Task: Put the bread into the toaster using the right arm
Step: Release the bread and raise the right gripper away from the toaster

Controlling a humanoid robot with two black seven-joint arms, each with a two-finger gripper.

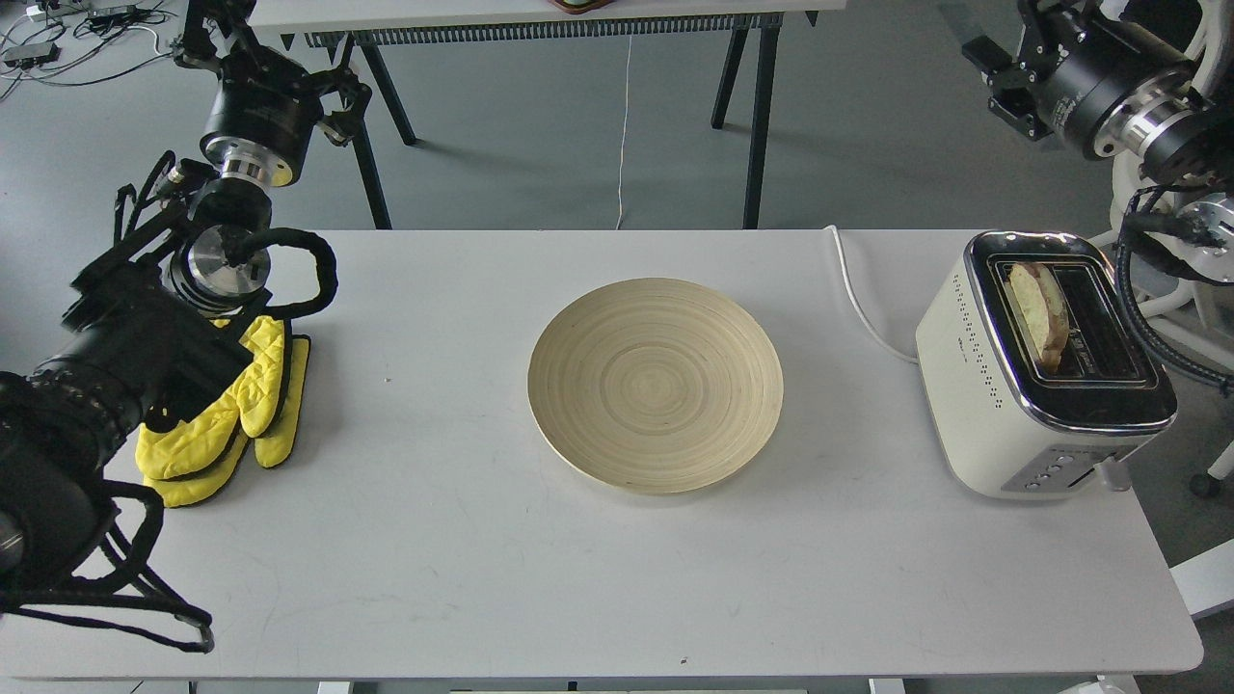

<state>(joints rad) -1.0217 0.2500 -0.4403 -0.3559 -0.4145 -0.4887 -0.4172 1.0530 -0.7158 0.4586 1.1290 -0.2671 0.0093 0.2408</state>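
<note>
The bread (1037,314) stands on edge in the left slot of the cream-white toaster (1003,405), only its crusted top showing above the chrome. The toaster sits at the table's right end, its white cord (858,299) running back. My right arm is raised behind and above the toaster. Its gripper (1007,58) is at the top right, far from the bread and holding nothing that I can see. It is dark and its fingers cannot be told apart. My left gripper (207,29) is at the top left, dark and cut by the frame edge.
A round pale wooden plate (656,384) lies at the middle of the white table (463,540). Yellow oven mitts (231,414) lie at the left under my left arm. A white chair (1157,145) stands past the right end. Another table's legs (757,106) stand behind.
</note>
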